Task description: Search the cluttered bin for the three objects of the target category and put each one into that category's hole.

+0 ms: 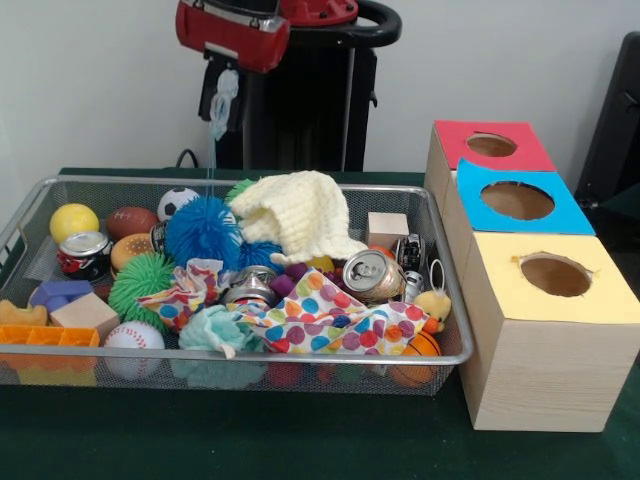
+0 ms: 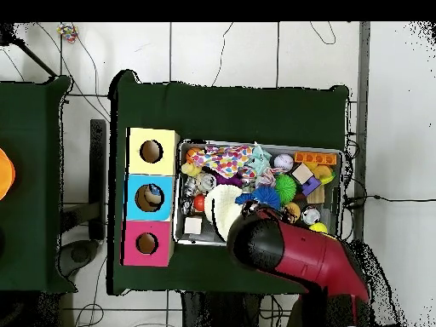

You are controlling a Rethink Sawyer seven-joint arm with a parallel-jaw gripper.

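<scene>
Claw (image 1: 222, 100) state: gripping a string. Lifting step in hand; bin (image 1: 455, 300) at six o'clock; rise, holding the blue spiky ball by its string.

In the front view a wire bin (image 1: 440, 215) stands on the table (image 1: 250, 440), and a row of three boxes (image 1: 545, 330) stands just beside its right side — one behind the other, each with a hole on top. Inside the bin, a knitted cloth (image 1: 300, 215) lies on top of the pile at the back middle. A dotted cloth (image 1: 330, 325) lies at the front, with a can (image 1: 372, 275) behind it. A baseball (image 1: 133, 337) rests at the front left — a spiky ball (image 1: 203, 232) sits behind it.
</scene>
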